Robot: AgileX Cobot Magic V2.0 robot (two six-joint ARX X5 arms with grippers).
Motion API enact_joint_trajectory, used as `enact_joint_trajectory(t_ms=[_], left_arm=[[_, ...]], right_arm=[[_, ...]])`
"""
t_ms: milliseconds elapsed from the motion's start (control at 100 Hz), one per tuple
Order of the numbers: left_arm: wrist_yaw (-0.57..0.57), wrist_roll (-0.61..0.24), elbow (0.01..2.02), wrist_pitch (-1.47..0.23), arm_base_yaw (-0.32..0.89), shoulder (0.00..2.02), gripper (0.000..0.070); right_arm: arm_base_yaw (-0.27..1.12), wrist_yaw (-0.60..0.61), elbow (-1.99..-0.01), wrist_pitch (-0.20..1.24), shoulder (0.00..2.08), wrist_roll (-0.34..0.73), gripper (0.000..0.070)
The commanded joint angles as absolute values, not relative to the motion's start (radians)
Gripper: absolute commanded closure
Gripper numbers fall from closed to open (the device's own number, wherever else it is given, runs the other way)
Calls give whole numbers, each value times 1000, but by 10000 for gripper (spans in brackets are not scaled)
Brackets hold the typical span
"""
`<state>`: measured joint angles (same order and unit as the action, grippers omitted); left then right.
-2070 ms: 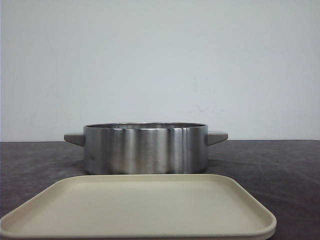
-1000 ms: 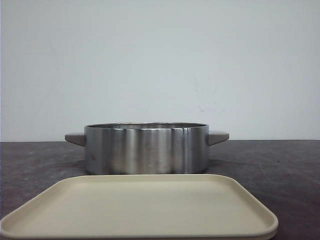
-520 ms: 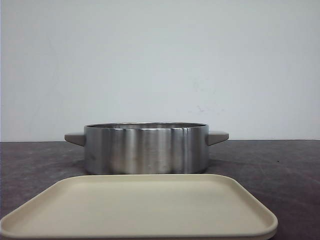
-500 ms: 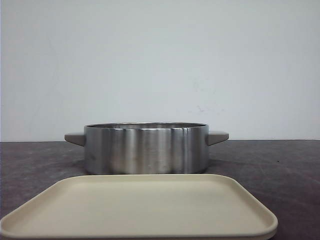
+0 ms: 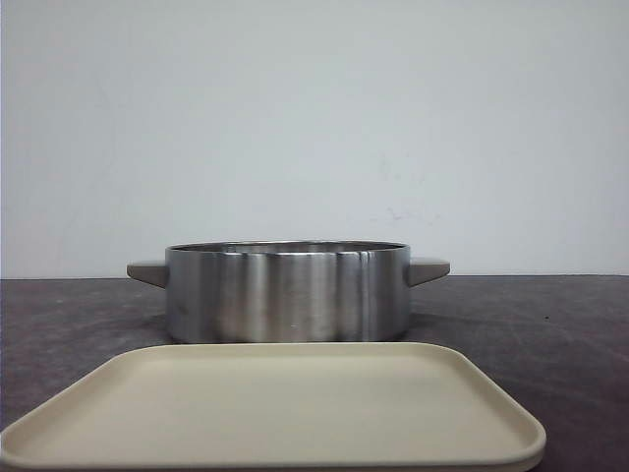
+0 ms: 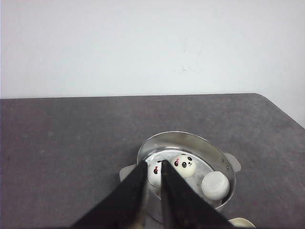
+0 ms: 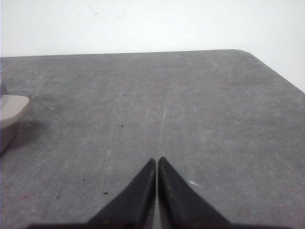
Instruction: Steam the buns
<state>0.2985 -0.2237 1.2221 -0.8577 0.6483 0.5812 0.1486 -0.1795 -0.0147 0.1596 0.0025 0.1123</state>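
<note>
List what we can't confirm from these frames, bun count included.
- Bun count: the left wrist view shows three buns in the pot; the left gripper covers part of the inside, so a fourth cannot be ruled out.
- Pot contents, front view: the steel wall hides everything inside.
- Tray: near edge cut off by the frame in the front view.
- Right gripper, shut: only bare table and a pot handle in view.

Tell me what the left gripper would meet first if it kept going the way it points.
Probably the steel pot, or the panda bun partly hidden behind the left gripper. Depth is unclear.
</note>
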Motion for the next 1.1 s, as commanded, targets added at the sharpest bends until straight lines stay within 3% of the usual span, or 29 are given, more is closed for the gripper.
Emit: enact_joint_trajectory(t_ms=[0,50,210,320,520,740,1090], left_arm=[[304,-218,1237,-853,653,586,700],[311,-182,1237,-853,646,585,700],[304,-187,1220,-899,545,556,700],[238,-188,1113,-865,435,506,700],[157,-176,705,-522,286,329,700],[96,-230,291,-139,156,165,700],[-30,-217,72,-57,49,80,700]], right_arm=[[148,-182,-12,158,4,123,692],[148,-182,-12,158,4,123,692],[148,-182,-12,158,4,123,692],[148,-182,-12,158,4,123,692],[148,-182,-12,158,4,123,692],[148,-182,-12,158,4,123,692],[148,-182,-12,158,4,123,692]])
